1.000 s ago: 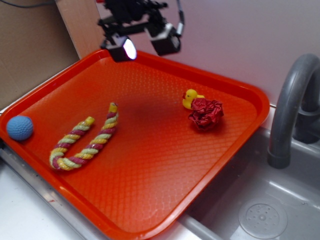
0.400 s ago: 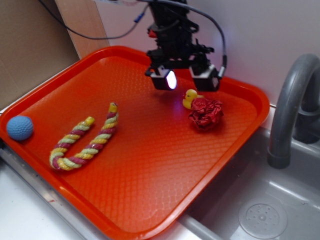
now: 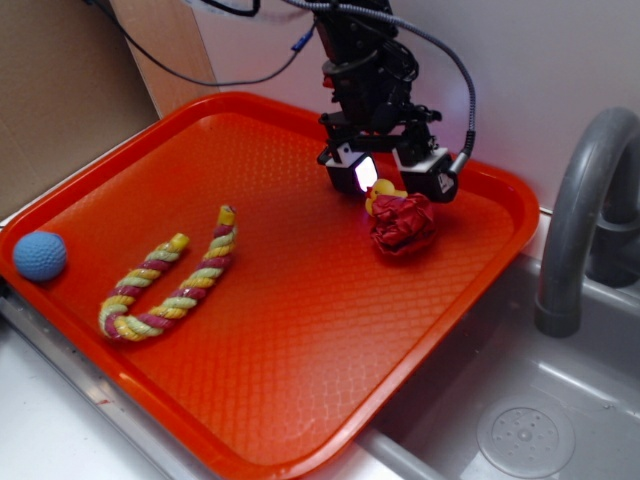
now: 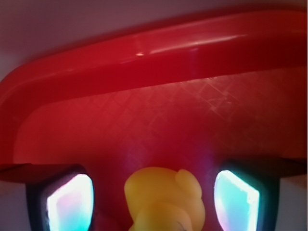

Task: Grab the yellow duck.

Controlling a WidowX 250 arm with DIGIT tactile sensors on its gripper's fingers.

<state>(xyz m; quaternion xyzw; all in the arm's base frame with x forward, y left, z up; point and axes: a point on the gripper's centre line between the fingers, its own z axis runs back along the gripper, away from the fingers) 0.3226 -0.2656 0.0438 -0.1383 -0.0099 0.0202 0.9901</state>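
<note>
2 spread fingers point(image 4: 70, 202) straddling the yellow duck point(image 4: 163, 199), arm near-vertical above.

I see the yellow duck point(image 4: 163, 199) sitting glossy yellow between my black gripper point(image 3: 397, 179) pads, whose inner faces glow white with pink and cyan tints in the wrist view. Just in front of the gripper lies the dark red wrinkly ball point(image 3: 403, 224). The tray point(image 3: 300, 330) under the tool is bright orange-red with a fine diamond texture. Far to the gripper's left lie a twisted rope toy point(image 3: 170, 280) in yellow, pink and pale green, and a blue dimpled ball point(image 3: 40, 255). Right of the tool, the faucet point(image 3: 585, 210) and sink point(image 3: 520, 410) are grey.
</note>
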